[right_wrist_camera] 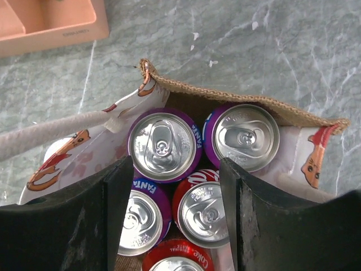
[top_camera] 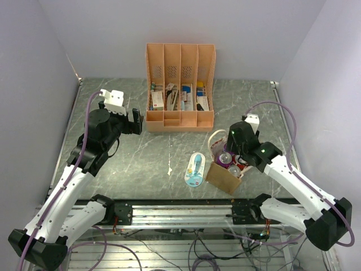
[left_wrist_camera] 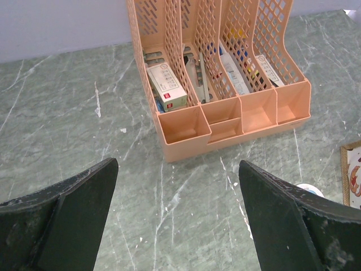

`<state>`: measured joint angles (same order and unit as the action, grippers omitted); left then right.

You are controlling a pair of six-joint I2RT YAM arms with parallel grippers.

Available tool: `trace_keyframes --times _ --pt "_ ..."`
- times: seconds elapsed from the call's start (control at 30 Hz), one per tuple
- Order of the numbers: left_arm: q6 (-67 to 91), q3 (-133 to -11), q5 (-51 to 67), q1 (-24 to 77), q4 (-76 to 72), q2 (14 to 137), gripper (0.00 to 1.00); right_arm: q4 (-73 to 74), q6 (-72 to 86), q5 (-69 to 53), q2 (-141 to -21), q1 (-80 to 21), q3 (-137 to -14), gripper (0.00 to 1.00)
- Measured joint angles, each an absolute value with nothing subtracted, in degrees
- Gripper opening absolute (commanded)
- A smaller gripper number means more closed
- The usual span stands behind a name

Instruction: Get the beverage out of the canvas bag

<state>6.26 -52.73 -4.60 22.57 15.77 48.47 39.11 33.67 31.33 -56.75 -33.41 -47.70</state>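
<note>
The canvas bag (top_camera: 222, 177) stands at the near right of the table, tan with a white printed face and a cream handle. In the right wrist view its woven rim (right_wrist_camera: 242, 101) frames several upright cans: purple Fanta cans (right_wrist_camera: 162, 145) and red Coke cans (right_wrist_camera: 205, 211). My right gripper (right_wrist_camera: 176, 212) is open just above the bag's mouth, with its fingers (right_wrist_camera: 113, 220) on either side of a red Coke can and not touching it. It also shows in the top view (top_camera: 235, 152). My left gripper (top_camera: 136, 122) is open and empty over bare table at the back left.
An orange-tan slotted desk organizer (top_camera: 180, 84) with boxes and pens stands at the back middle, and it also shows in the left wrist view (left_wrist_camera: 225, 84). A blue-and-white blister pack (top_camera: 195, 168) lies just left of the bag. White walls close in the table.
</note>
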Motion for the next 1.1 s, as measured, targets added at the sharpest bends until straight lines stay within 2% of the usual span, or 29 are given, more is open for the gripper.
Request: trace_keyframes --times 0.43,1.1 --pt "6.3 -52.7 -4.6 22.6 15.8 48.6 0.98 38.4 35.0 26.0 -62.8 -31.3 -48.9 0.66" --pt "6.3 -52.7 -4.6 22.6 16.1 48.8 0.98 40.6 40.6 28.2 -72.4 -31.0 -53.2 0.71"
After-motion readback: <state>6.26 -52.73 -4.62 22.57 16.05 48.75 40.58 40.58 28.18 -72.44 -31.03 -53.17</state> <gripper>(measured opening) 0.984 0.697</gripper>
